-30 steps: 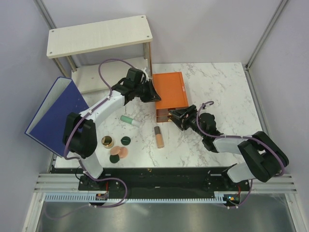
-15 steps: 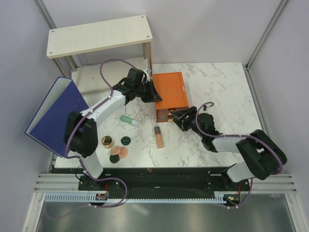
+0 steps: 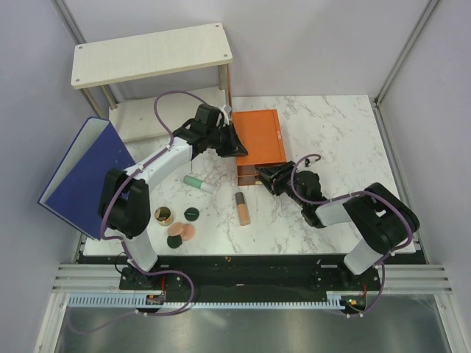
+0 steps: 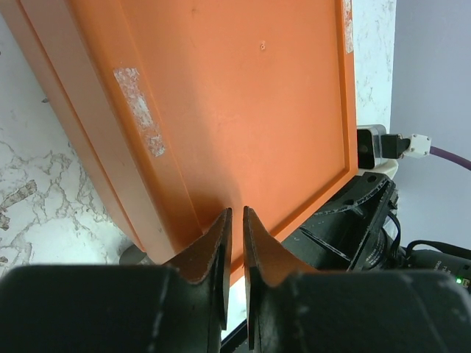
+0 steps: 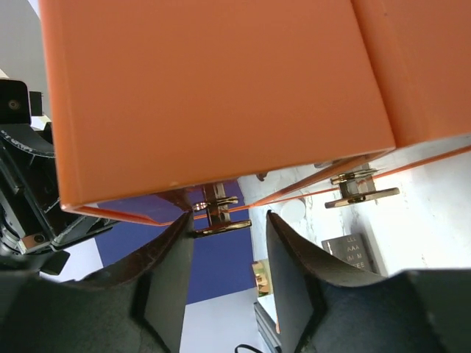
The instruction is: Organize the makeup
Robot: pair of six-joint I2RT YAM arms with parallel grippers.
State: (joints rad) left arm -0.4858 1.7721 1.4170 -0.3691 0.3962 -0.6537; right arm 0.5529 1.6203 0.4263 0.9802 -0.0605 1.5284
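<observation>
Makeup lies loose on the marble table, all of it to the near-left of the orange drawer box.

From above, you see the peach tube just in front of the box. Its long axis runs near to far and its dark cap points at the drawer fronts. The mint-green tube lies slanted to its left, pale end toward the peach tube. The gold-rimmed jar, dark green compacts and peach disc cluster nearer the left arm's base. Your right gripper sits at the box's front face, with the peach tube close on its near-left. Your left gripper bears on the box's left edge, and the mint-green tube is the piece nearest to it.

In the left wrist view, the fingers are drawn almost together over the box's raised rim, and nothing shows in the slit between them. The peach tube's dark cap appears here.

In the right wrist view, the jaws stand apart astride one gold drawer handle, whose bar runs from one finger toward the other; a second handle sits off to the side. I judge that your next move turns on that straddled handle: close on it and draw the drawer toward the right arm's base while the left arm steadies the box.
</observation>
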